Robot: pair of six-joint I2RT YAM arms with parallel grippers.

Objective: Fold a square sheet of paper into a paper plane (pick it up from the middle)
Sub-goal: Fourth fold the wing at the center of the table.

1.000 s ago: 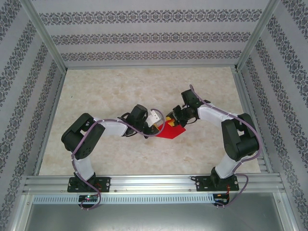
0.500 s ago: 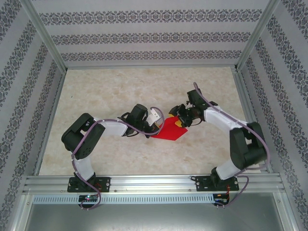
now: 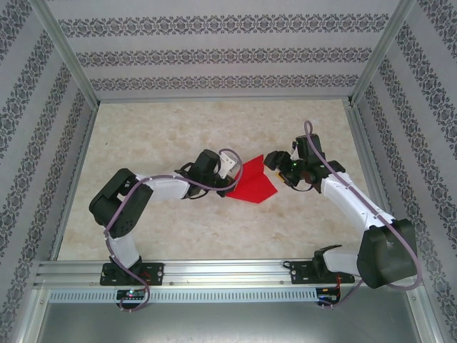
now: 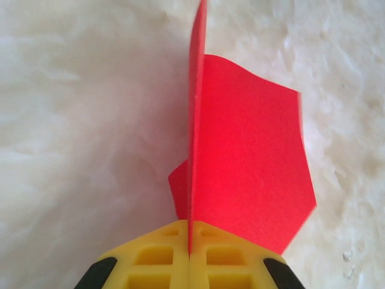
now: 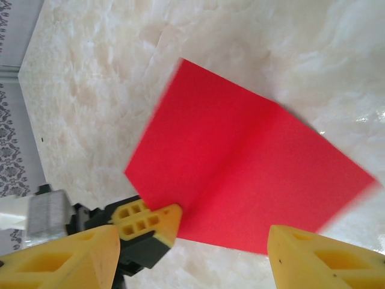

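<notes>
Rightward swung the right claw (image 3: 275, 163), off the red sheet of paper (image 3: 255, 184) it had crowded a second before, and its fingers stood spread wide with nothing between them. The left claw (image 4: 189, 256) was pressed together on the folded sheet's edge. The sheet sat mid-frame in the overhead view, low over the counter (image 3: 178, 121), between the two claws.

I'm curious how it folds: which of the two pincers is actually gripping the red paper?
The left pincer: it is shut on the edge of the red paper. The right pincer stands wide open, gripping nothing.
</notes>
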